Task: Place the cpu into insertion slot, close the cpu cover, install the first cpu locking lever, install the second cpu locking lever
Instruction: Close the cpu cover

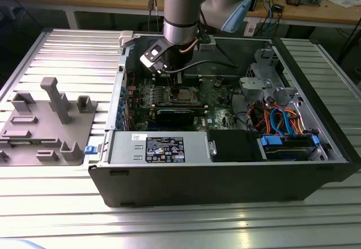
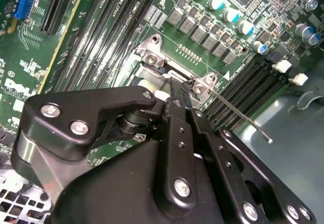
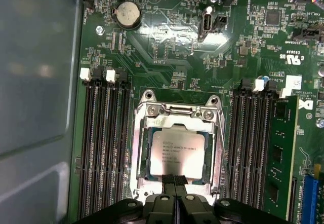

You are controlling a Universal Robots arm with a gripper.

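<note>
The cpu (image 3: 178,155) lies on the motherboard (image 3: 167,57), framed by the cpu cover (image 3: 140,153), memory slots (image 3: 104,148) flanking both sides, the gripper (image 3: 175,180) over one edge

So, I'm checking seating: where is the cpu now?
In the first wrist view the cpu lies framed by the cpu cover, between the memory slots, with the gripper at its edge.

Computer case (image 1: 225,176) on table (image 1: 67,46); grey fixture (image 1: 53,99) at exterior view's left; coin battery (image 3: 126,14) on motherboard (image 3: 167,57).
</note>
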